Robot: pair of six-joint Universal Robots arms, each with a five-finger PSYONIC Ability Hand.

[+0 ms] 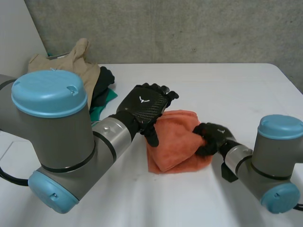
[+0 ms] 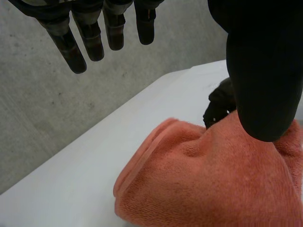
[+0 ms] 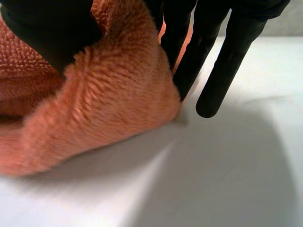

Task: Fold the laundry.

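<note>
Nearest the robot, the white table is smooth and bare across its front strip. Just beyond, near the middle, lies the orange towel, a thick, nubby terry cloth folded into a rough, rounded rectangle with a doubled hem along one edge.

The right hand pinches the towel's right edge. Its thumb lies on one side of the plush fold and its fingers on the other.

The left hand hovers over the towel's far left part, unclenched. Its fingers are straight and clear of the cloth, with the thumb tip in the air above the pile.

Open table spreads to the right and behind. At the far left corner a heap holds a beige garment, a black garment and a teal cloth, before a rough grey wall.
</note>
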